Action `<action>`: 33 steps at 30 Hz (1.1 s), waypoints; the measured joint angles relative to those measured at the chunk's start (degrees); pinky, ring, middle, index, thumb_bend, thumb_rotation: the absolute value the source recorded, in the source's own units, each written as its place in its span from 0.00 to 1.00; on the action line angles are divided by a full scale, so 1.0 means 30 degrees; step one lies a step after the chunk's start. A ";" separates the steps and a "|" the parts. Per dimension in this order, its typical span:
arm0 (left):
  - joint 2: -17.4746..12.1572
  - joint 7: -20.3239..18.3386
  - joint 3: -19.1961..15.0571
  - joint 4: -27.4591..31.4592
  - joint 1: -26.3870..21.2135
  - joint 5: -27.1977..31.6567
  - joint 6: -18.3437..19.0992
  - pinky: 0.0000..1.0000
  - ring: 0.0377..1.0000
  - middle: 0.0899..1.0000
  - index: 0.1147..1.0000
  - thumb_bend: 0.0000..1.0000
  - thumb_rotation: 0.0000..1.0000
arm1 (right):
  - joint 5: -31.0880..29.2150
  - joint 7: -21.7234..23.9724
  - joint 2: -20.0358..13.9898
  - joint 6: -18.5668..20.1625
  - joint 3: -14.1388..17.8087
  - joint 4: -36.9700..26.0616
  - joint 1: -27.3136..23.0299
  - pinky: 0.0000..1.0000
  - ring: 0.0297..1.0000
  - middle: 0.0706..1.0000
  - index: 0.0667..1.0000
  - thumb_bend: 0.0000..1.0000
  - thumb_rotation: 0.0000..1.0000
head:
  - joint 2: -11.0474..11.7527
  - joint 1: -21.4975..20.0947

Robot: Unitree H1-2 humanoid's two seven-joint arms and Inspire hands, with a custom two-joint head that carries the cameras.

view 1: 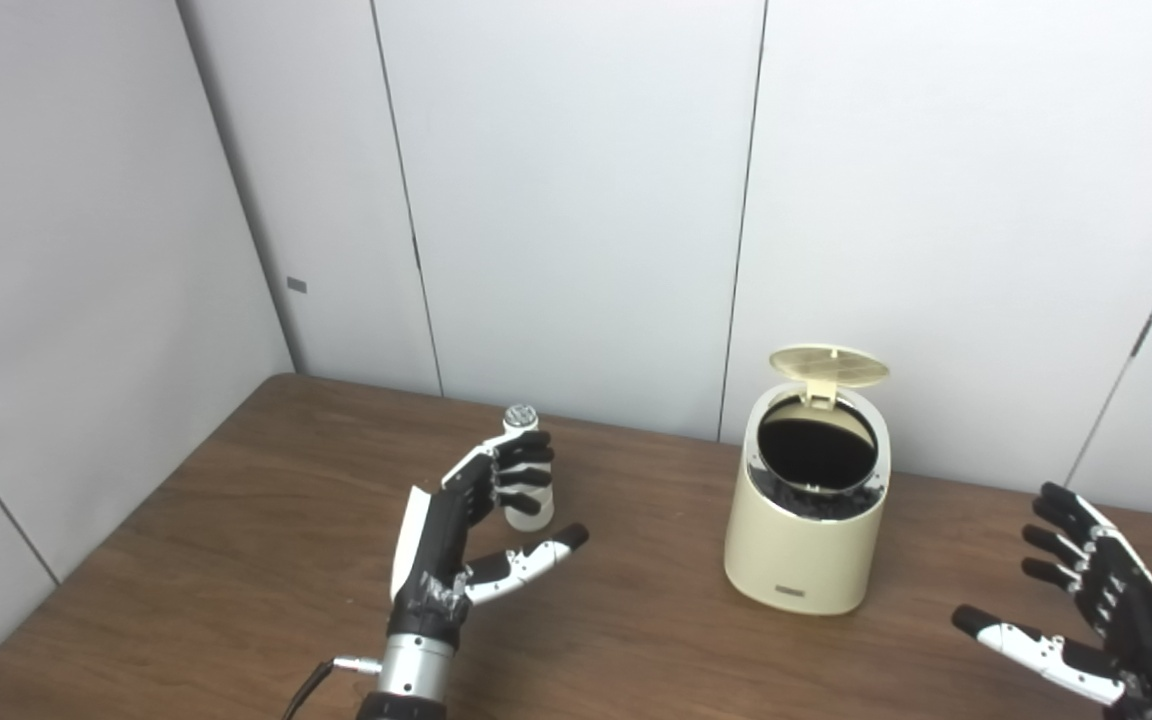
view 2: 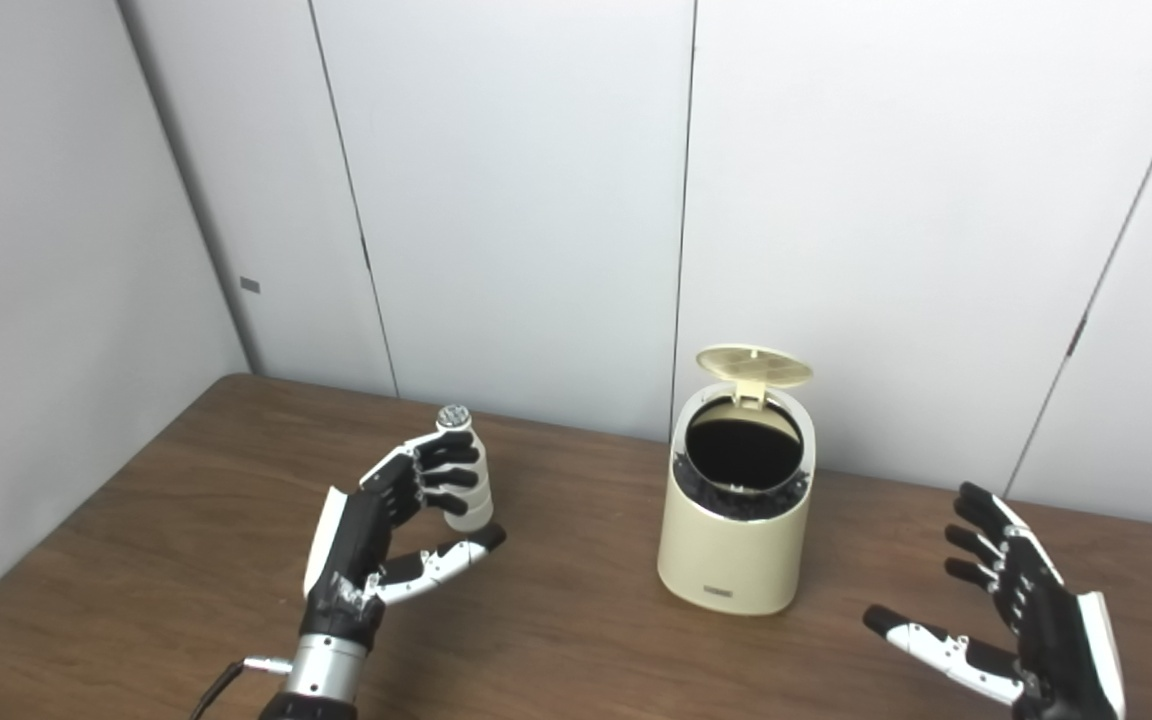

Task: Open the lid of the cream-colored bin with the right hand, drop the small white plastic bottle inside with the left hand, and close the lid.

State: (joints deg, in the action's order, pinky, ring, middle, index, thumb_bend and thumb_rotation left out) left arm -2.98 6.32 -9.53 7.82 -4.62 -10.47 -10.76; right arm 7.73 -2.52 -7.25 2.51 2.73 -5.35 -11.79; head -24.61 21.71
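Observation:
The small white plastic bottle point(view 1: 521, 418) stands upright on the brown table point(view 1: 236, 540), left of the bin. My left hand point(view 1: 466, 520) is still in the air short of it: the fingers point(view 1: 524, 478) only hide part of it from view, while the thumb point(view 1: 536, 558) sticks out low and apart from the bottle. The cream-colored bin point(view 1: 804, 555) stands right of centre with its lid point(view 1: 829, 366) tipped up at the back, showing a dark inside. My right hand point(view 1: 1106, 610) hovers open, fingers spread, at the lower right, well clear of the bin.
Grey wall panels point(view 1: 576, 200) close off the table at the back and on the left. A cable point(view 1: 311, 685) runs from my left wrist. Bare wood lies between the bottle and the bin.

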 measured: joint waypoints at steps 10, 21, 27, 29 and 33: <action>-0.0520 0.1302 -0.1220 0.0007 0.0038 -0.0763 0.0987 0.57 0.70 0.74 0.74 0.71 0.04 | 0.0353 0.0161 -0.0009 0.0159 -0.0085 -0.0255 -0.0005 0.69 0.78 0.84 0.82 0.73 0.00 | -0.0059 0.0117; -0.0971 0.1973 -0.1083 -0.1021 -0.1128 -0.1844 0.1541 0.65 0.76 0.80 0.83 0.72 0.08 | 0.1529 -0.0020 0.0001 0.0713 -0.0310 -0.0812 -0.0004 0.66 0.77 0.83 0.82 0.74 0.01 | -0.0030 -0.0059; -0.1721 0.2139 -0.0662 -0.2106 -0.1879 -0.2496 0.2253 0.75 0.80 0.82 0.87 0.76 0.14 | 0.1712 -0.0020 0.0014 0.0982 -0.0346 -0.1208 -0.0002 0.66 0.76 0.83 0.82 0.74 0.02 | -0.0030 -0.0205; -0.1896 0.2152 -0.0556 -0.2496 -0.2067 -0.2499 0.2477 0.76 0.80 0.82 0.87 0.78 0.14 | 0.1716 -0.0019 0.0017 0.0988 -0.0350 -0.1371 -0.0002 0.66 0.77 0.83 0.82 0.74 0.02 | -0.0059 -0.0263; -0.2320 0.2192 -0.0216 -0.3987 -0.2615 -0.2511 0.2477 0.73 0.79 0.81 0.85 0.80 0.12 | 0.1333 0.0067 0.0142 0.1348 -0.0299 -0.1528 0.0003 0.69 0.79 0.84 0.83 0.71 0.00 | -0.0059 -0.0293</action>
State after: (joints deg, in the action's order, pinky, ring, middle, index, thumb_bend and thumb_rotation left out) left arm -9.94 12.90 -10.17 -4.14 -12.47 -18.00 -3.32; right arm 11.73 -2.32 -6.83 6.55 1.84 -9.94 -11.78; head -24.79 20.83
